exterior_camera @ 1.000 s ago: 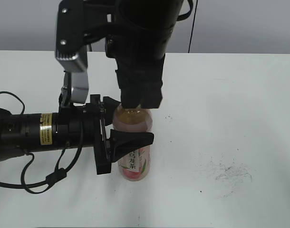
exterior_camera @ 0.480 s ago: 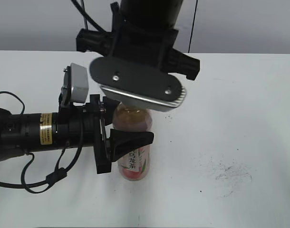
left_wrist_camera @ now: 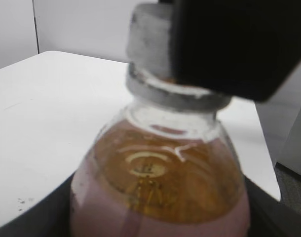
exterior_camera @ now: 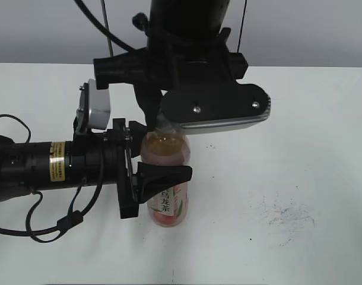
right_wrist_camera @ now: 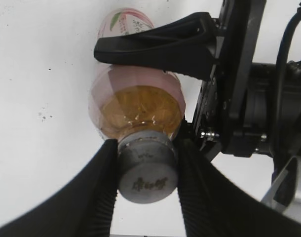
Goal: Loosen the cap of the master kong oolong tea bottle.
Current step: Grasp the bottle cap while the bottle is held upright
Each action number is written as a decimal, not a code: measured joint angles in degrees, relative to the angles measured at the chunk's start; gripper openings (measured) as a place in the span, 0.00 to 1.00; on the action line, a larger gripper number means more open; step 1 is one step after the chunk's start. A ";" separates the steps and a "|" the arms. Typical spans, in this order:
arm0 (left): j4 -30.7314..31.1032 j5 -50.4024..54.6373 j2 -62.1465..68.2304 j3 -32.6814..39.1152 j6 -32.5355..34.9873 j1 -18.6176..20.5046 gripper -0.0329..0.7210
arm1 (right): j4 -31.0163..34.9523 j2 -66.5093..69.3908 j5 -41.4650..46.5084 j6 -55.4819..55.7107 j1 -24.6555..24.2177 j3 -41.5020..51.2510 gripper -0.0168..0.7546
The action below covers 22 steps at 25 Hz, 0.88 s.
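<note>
one master kong oolong tea bottle (exterior_camera: pixel 165 178) upright on the white table (exterior_camera: pixel 299 136), left gripper (exterior_camera: pixel 160 178) clamped round its body to brace it against twisting. right gripper (right_wrist_camera: pixel 146 168) pinches the single cap (right_wrist_camera: pixel 147 173) from above (fingers on either side), placed to turn it. two arms, one bottle.

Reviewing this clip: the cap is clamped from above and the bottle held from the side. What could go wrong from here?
1. The right end effector grips the cap only by its rim; its fingers could slip round it without loosening it.
2. The left end effector squeezes the soft master kong oolong tea bottle; the bottle may turn with the cap, or tea may well up once the seal breaks.
3. The right wrist camera housing hides the cap in the exterior view, so slippage is hard to spot there.
</note>
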 joint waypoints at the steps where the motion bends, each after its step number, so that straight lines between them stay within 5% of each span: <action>1: 0.15 -0.07 0.00 0.00 0.00 0.00 0.64 | 0.00 -0.12 0.06 0.25 0.00 0.12 0.38; 13: 1.17 -0.96 0.00 0.00 -0.11 0.00 0.64 | 1.04 -0.73 0.91 17.29 0.00 0.19 0.38; 22: 1.23 -0.26 0.00 0.00 -0.11 -0.05 0.64 | 2.57 -2.05 -0.63 62.49 0.00 -0.07 0.72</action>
